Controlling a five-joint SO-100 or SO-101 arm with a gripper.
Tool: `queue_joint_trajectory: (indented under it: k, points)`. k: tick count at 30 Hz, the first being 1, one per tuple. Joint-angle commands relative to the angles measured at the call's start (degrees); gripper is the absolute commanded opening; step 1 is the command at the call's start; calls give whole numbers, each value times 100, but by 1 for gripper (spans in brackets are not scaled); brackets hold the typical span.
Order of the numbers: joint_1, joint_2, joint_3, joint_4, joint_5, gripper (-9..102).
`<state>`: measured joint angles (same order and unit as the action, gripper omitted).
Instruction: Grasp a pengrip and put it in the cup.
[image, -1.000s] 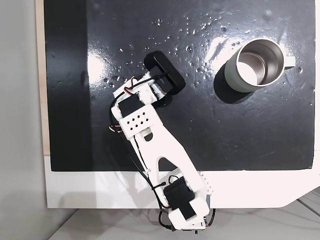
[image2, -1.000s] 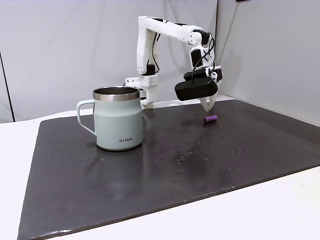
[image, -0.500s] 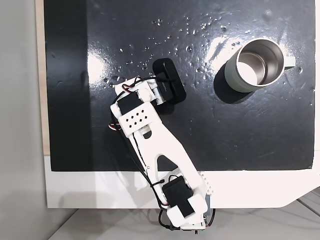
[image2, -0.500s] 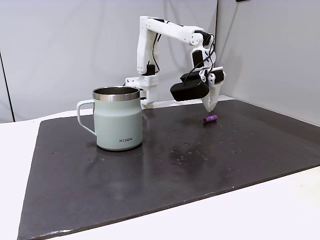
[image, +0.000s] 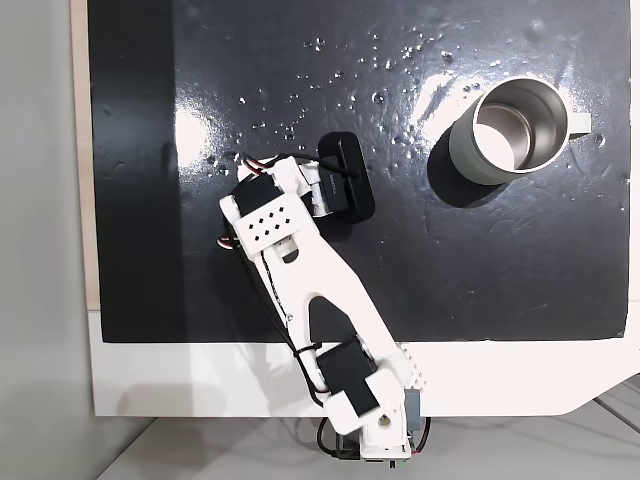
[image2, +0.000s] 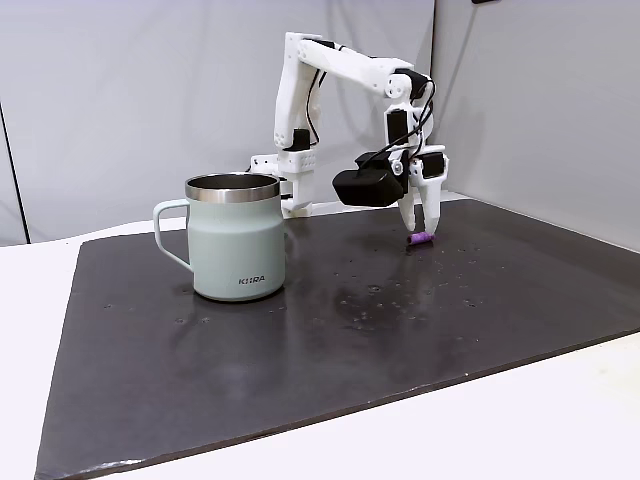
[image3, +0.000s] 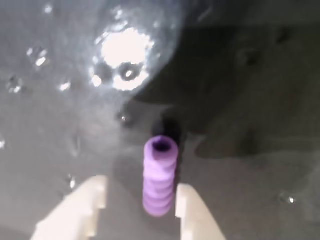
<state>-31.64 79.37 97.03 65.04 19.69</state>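
Note:
The pengrip (image3: 160, 176), a small lilac ribbed tube, lies on the dark mat with its open end pointing away from me in the wrist view. My gripper (image3: 141, 194) is open and lowered around it, one white fingertip (image3: 90, 200) on each side, the right one almost touching. In a fixed view from the side, the gripper (image2: 420, 230) points down onto the pengrip (image2: 422, 238) at the mat's far right. The cup (image2: 236, 238), pale grey with a steel rim, stands upright well to the left. From above, the cup (image: 515, 128) sits at the upper right.
The dark mat (image2: 300, 340) is speckled with shiny droplets and lies on a white table (image: 200, 375). My arm's black wrist housing (image: 345, 178) hides the fingers from above. A grey wall (image2: 530, 100) rises behind the mat's right side.
My gripper has moved toward the pengrip and come down over it; a second ago it hung above and short of it. The pengrip and cup have not moved.

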Motion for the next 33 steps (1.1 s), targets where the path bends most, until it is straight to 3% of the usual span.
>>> queue_joint_trajectory:
  k: [1,11,18,22,27,33]
  points:
    - [123,-211,-536,220,325,24]
    - [-70,-861,-1063,536,387,19]
    - [-325,-967,-1160,562,220,2]
    - [-369,-844,-1160,624,167,0]
    - [-9,-281,-1310,905,53,0]
    - [940,316,-2101,1881,-360,0]
